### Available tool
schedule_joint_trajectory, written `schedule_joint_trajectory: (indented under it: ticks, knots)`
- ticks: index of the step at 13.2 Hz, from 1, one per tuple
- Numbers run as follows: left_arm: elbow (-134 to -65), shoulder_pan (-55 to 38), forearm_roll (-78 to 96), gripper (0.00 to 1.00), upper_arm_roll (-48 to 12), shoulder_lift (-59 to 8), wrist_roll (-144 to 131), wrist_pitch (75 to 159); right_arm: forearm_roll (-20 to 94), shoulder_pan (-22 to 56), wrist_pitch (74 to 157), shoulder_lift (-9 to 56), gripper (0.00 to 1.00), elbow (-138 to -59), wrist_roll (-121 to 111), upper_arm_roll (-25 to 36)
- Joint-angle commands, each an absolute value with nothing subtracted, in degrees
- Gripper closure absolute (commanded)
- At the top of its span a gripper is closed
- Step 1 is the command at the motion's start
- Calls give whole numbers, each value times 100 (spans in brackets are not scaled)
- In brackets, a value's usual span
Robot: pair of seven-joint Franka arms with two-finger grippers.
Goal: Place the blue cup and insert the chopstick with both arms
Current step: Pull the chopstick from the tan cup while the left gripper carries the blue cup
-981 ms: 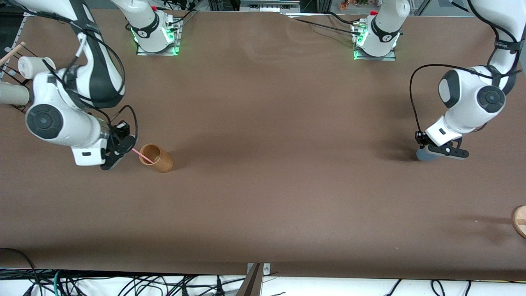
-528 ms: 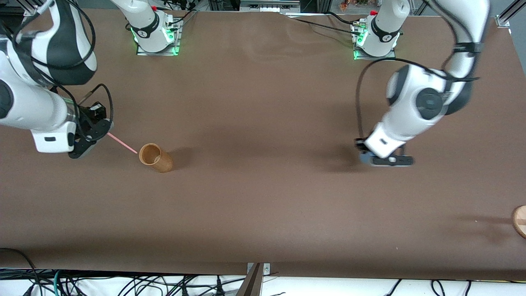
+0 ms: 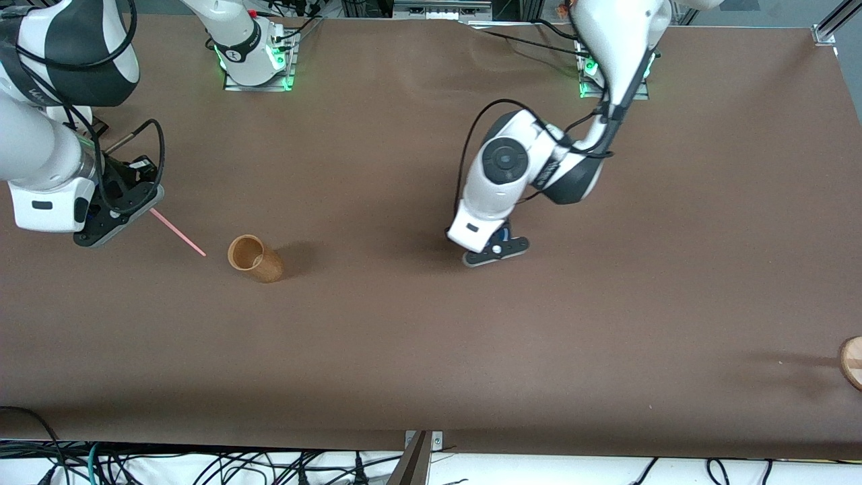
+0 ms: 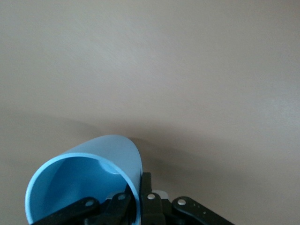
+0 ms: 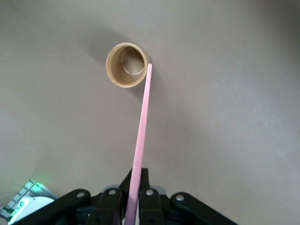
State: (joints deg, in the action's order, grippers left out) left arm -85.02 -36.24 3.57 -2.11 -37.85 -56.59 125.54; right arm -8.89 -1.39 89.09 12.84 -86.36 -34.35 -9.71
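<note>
1. Your left gripper (image 3: 497, 250) sat just right of centre in the front view, over bare brown table (image 3: 417, 350), its arm reaching in from the base at the upper right of that frame.
2. It was closed on the wall of the blue cup (image 4: 86, 180). In the left wrist view, one finger sat inside the rim and the other outside. The cup's pale blue interior filled the lower left of that view.
3. In the front view the cup (image 3: 501, 235) showed only as a dark blue sliver under the wrist.
4. Your right gripper (image 3: 111, 214) was at the left edge of the front view, over the table, clamped on one end of the chopstick (image 3: 177, 232).
5. The pink chopstick slanted down and right in the front frame; its free tip ended near the rim of the orange-brown cup (image 3: 255, 258), short of it.
6. The right wrist view showed the chopstick (image 5: 140, 136) rising from the closed fingers, tip overlapping the edge of the brown cup's (image 5: 127, 64) rim. Whether they touched could not be determined.
7. The brown cup stood upright, mouth open.
</note>
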Motion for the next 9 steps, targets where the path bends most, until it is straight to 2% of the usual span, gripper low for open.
schedule_joint_trajectory:
  ticks: [1, 4, 9]
  knots:
    - [-7692, -3875, 387, 100, -79, -4367, -6117, 12296, -914, -193, 9017, 1187, 100, -8763, -3322, -1028]
    - [-6631, -4121, 45, 100, -53, -5034, -6143, 11516, -923, -193, 8974, 1204, 100, -8798, -3113, -1063]
    - [-6469, -4192, 18, 100, -53, -5291, -6495, 11522, -879, -193, 8921, 1248, 100, -8850, -2427, -1449]
